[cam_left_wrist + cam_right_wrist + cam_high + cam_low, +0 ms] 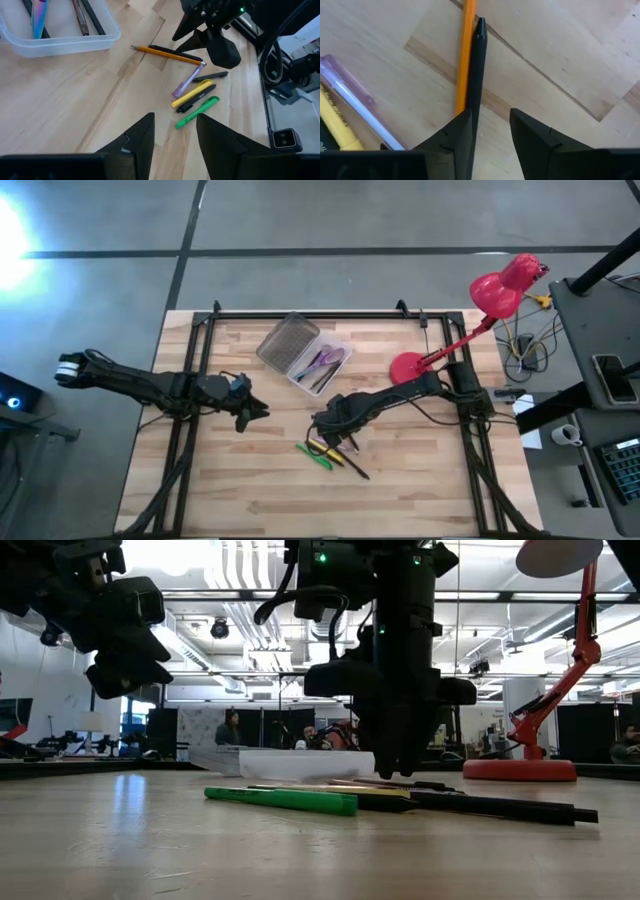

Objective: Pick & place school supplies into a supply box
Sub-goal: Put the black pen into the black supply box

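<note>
The clear supply box (335, 352) stands open at the table's far middle, its ribbed lid (288, 342) flat beside it. Purple scissors (39, 15) and brown and black pens lie inside. Loose on the wood lie an orange pencil (467, 55), a black pen (478, 75), a purple pen (187, 82), a yellow marker (192, 93) and a green marker (313, 456). My right gripper (335, 435) is open and low over this pile, pointing down, with the black pen running under its one finger's inner edge. My left gripper (250, 412) hovers open to the pile's left, raised. My right gripper stands from above with one finger (455, 142) over the black pen's near part (474, 107), fingers along the pen. Whether the finger touches it, I cannot tell. The pen lies flat on the table beside the pencil.
A red desk lamp (495, 290) rises from its round base (408, 367) at the table's far right, close behind the right arm. Black frame rails (190, 430) run along both table sides. Bare wood lies toward the near edge (300, 510).
</note>
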